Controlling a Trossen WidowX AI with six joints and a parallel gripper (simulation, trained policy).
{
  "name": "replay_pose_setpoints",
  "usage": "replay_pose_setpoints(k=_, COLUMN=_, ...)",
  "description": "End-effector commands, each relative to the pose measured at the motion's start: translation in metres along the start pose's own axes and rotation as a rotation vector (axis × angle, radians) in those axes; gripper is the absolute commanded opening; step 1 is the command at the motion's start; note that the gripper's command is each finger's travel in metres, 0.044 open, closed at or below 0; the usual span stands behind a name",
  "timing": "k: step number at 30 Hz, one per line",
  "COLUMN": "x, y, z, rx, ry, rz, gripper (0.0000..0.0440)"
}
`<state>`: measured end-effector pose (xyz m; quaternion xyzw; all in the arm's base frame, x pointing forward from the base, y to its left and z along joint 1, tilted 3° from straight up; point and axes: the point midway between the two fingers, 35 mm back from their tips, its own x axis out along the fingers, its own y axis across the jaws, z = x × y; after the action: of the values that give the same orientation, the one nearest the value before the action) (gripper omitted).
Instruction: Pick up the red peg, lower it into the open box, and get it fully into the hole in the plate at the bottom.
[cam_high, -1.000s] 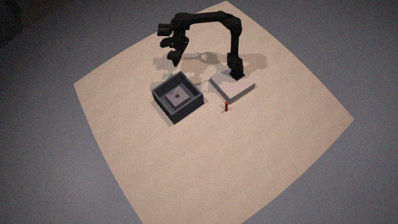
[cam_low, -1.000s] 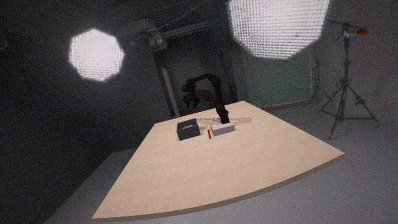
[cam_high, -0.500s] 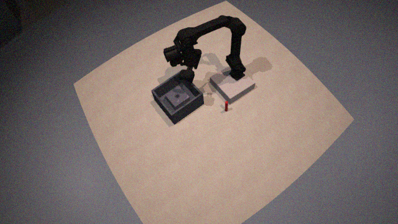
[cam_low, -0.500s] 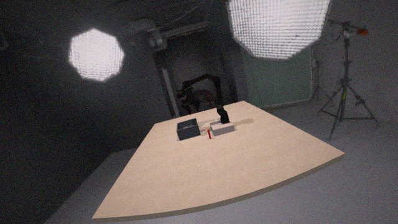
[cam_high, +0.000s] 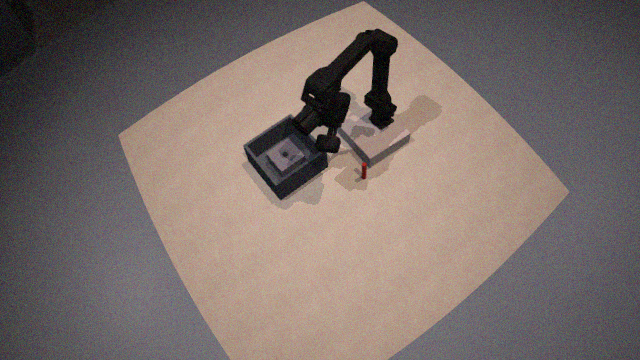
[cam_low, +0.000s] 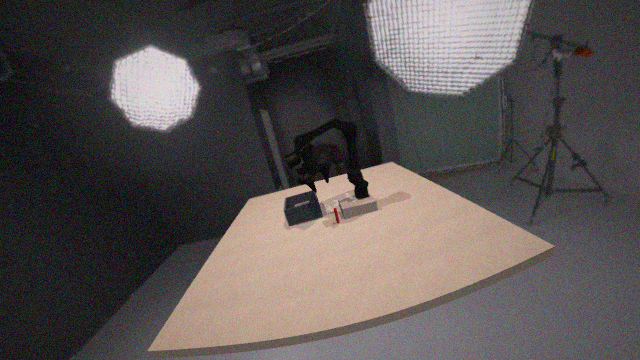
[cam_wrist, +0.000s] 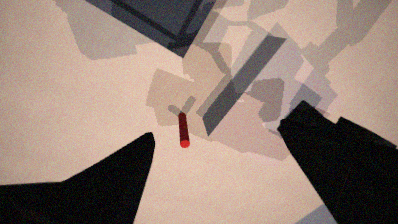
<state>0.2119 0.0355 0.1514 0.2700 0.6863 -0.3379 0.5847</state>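
The red peg (cam_high: 364, 171) (cam_low: 336, 215) (cam_wrist: 183, 129) stands upright on the table, just in front of the pale block's near corner. My gripper (cam_high: 322, 137) (cam_low: 320, 185) (cam_wrist: 216, 131) is open and empty, above the table between the box and the pale block. In the wrist view the peg shows between the two spread fingers, nearer the left one, and lower than the fingertips. The dark open box (cam_high: 305, 177) (cam_low: 302, 214) (cam_wrist: 160, 35) is left of the peg in the top and exterior views. The plate (cam_high: 295, 162) lies on its floor, with a dark hole in its middle.
The pale block (cam_high: 385, 145) (cam_low: 359, 206) (cam_wrist: 240, 130) under the arm's base is close beside the peg. The arm arches up from it toward the box. Its links cast shadows over the table (cam_high: 300, 260) (cam_low: 325, 280) around the peg.
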Motion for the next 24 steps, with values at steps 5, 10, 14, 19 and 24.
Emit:
replay_pose_setpoints(k=5, x=0.024, y=0.006, z=-0.037, rx=0.022, ry=-0.030, rz=-0.107, gripper=0.0440)
replay_pose_setpoints(k=10, x=0.041, y=0.011, z=-0.054, rx=0.018, ry=-0.061, rz=-0.139, gripper=0.0440)
replay_pose_setpoints(k=14, x=0.056, y=0.017, z=-0.065, rx=0.007, ry=-0.090, rz=-0.145, gripper=0.0440)
replay_pose_setpoints(k=19, x=0.074, y=0.025, z=-0.072, rx=-0.014, ry=-0.126, rz=-0.133, gripper=0.0440)
replay_pose_setpoints(k=24, x=0.095, y=0.033, z=-0.075, rx=-0.038, ry=-0.160, rz=-0.113, gripper=0.0440)
